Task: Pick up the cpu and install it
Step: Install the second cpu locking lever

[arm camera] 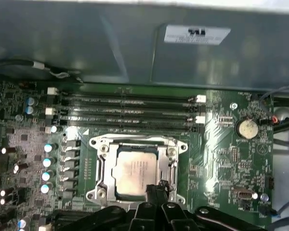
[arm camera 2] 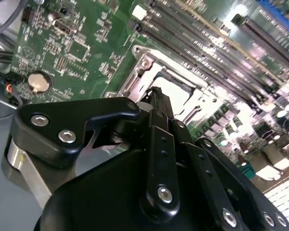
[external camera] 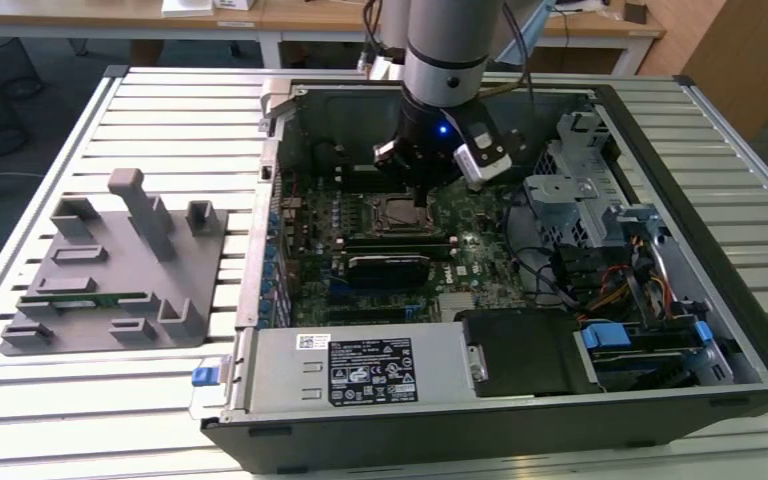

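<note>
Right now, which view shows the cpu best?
The first wrist view: the square silvery-grey cpu lies flat inside the metal socket frame, face-on. The second wrist view catches a pale part of it beyond the black tool. The exterior view shows a small patch.

Open computer case on table, parts tray at the exterior view's left.
Cpu sits in socket frame on motherboard; pincer just above it.

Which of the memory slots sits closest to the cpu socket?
The slot right beside the socket frame, which holds the cpu; the other slots lie further off, toward the case wall.
</note>
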`<state>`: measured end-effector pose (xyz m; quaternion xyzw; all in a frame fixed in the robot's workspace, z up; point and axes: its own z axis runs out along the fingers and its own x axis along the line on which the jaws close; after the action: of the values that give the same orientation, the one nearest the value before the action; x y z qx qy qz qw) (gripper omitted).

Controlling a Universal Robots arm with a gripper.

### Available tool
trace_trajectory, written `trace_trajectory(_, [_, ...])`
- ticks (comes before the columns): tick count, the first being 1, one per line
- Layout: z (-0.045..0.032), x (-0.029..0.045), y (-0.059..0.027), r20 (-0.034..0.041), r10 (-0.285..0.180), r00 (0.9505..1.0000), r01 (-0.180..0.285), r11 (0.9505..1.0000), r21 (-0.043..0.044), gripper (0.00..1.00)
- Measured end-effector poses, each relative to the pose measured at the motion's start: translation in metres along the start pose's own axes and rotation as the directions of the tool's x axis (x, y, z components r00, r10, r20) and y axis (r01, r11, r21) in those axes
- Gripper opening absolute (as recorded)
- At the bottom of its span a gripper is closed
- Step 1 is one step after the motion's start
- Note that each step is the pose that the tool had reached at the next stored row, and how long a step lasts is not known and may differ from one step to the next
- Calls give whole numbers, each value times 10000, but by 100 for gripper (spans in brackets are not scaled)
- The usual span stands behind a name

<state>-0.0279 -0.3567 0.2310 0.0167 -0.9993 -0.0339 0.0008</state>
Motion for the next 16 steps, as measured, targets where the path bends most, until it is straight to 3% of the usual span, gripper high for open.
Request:
trace_trajectory(11, [-18, 51, -275, -6, 0, 10000, 0, 10000, 1, 11])
trace_trajectory(16, [-17, 120, -292, -6, 1, 10000, -1, 10000, 0, 11])
